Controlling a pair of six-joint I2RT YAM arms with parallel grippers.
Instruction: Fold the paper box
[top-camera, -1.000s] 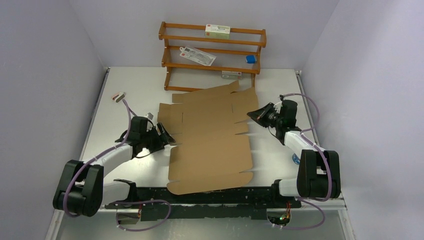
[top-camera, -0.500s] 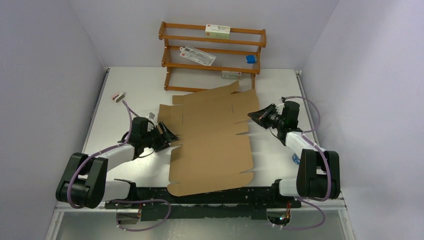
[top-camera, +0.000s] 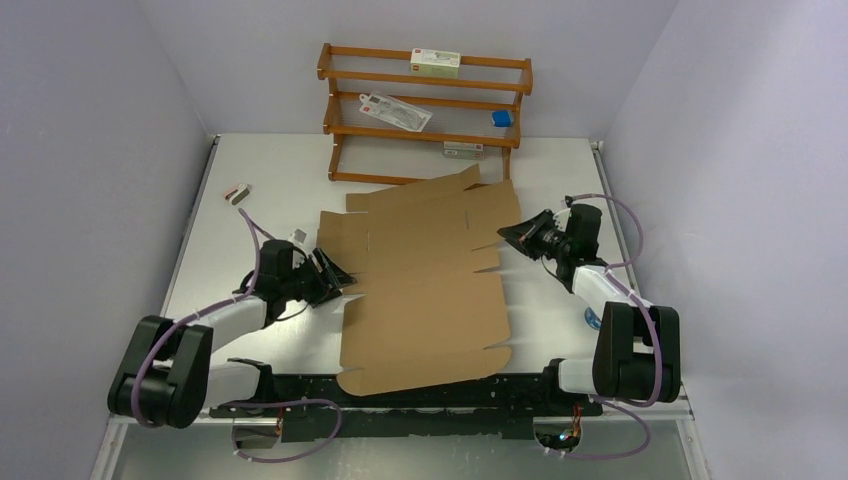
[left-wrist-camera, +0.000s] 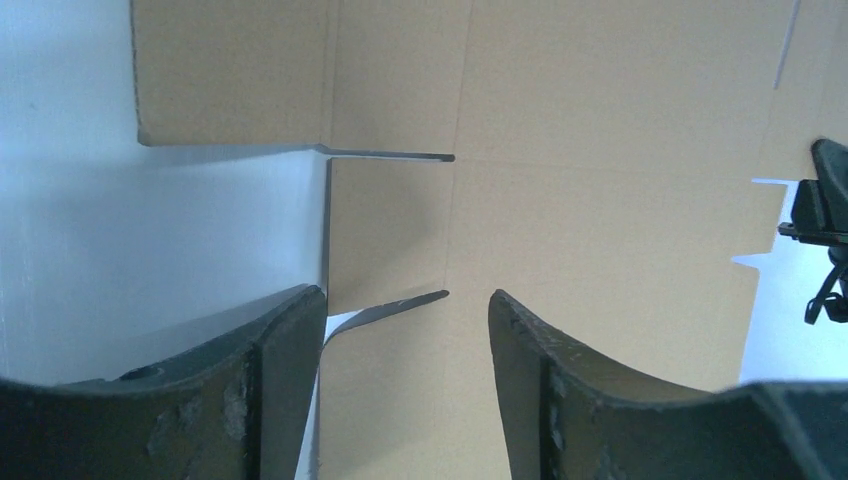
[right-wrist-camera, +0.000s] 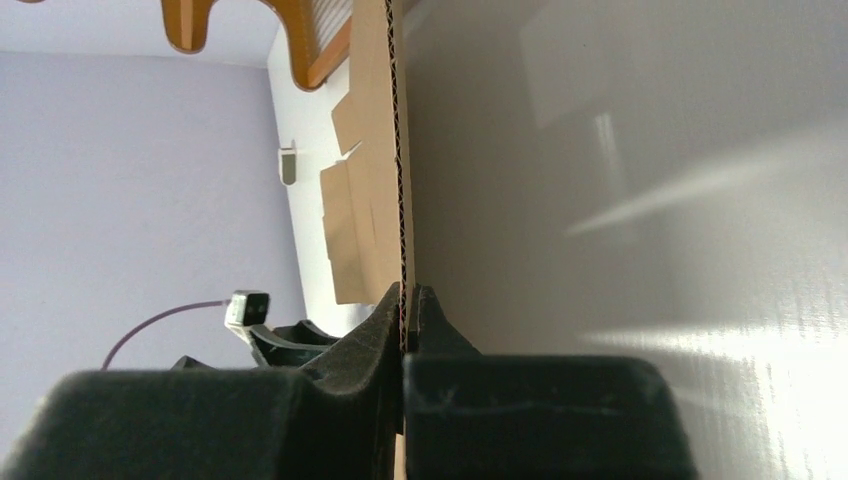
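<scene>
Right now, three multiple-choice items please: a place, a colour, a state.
1. Where does the wooden rack stand?
A. At the table's far edge, beyond the paper box
B. Between the two arms
C. On top of the cardboard
2. The small item at the middle shelf's right end is:
A. Red
B. Blue
C. Green
3. How is the right gripper?
A. Open above the cardboard
B. Shut on nothing
C. Shut on the paper box's edge
Key: 1A, it stands behind the sheet; 2B, plainly blue; 3C, the cardboard edge sits pinched in it.
</scene>
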